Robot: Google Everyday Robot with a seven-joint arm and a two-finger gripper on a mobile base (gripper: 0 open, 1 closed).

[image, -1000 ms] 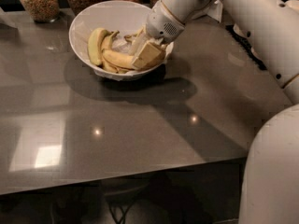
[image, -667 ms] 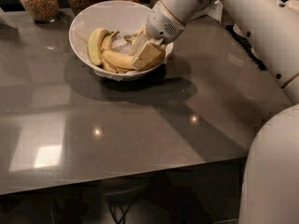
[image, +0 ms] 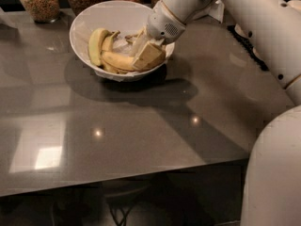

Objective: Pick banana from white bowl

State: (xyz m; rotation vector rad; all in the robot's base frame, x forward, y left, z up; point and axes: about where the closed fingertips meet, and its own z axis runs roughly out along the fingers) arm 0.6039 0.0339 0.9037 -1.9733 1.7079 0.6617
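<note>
The large white bowl (image: 94, 18) stands on the grey table near its far edge. Several bananas lie in it. The long yellow banana (image: 117, 60) lies across the front of the bowl, its right end under my gripper. A plump greenish-yellow banana (image: 96, 46) curves along the left side, with a shorter pale one (image: 109, 40) beside it. My gripper (image: 146, 53) reaches down into the right side of the bowl from the upper right, right at the long banana's right end. That end is hidden by the gripper.
Several glass jars of grains (image: 40, 1) stand in a row behind the bowl at the table's far edge. My white arm (image: 244, 18) crosses the upper right, and my base (image: 275, 173) fills the lower right. The grey table (image: 117, 135) stretches toward the front.
</note>
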